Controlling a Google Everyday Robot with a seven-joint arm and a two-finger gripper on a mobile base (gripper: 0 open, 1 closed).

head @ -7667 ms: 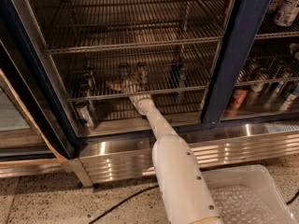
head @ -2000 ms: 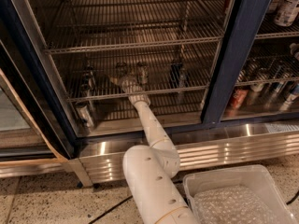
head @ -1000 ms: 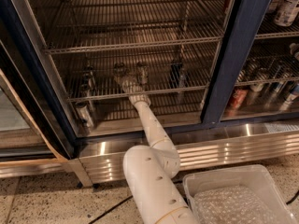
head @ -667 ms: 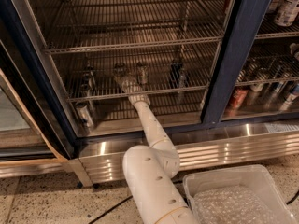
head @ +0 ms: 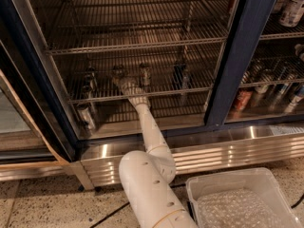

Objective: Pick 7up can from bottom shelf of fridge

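Note:
The fridge [head: 240, 56] stands open with its dark navy frame on either side. My white arm reaches in from below to the bottom shelf [head: 156, 93], a chrome wire rack. My gripper [head: 123, 80] sits deep in the shelf, left of centre, right against a small silvery-grey can with a shiny top, the 7up can [head: 118, 71]. The gripper's head hides the can's lower body. A second silver-topped can [head: 145, 74] stands just to the right of the gripper.
A dark can [head: 180, 75] stands further right on the same rack and another can [head: 90, 79] to the left. One can [head: 86, 116] stands at the front left of the same shelf. More cans [head: 244, 99] fill the right compartment. A clear plastic bin [head: 237, 201] sits on the floor.
The gripper has edged deeper and slightly left along the rack toward the silvery can. The arm's big joint has come forward into view since the oldest frame.

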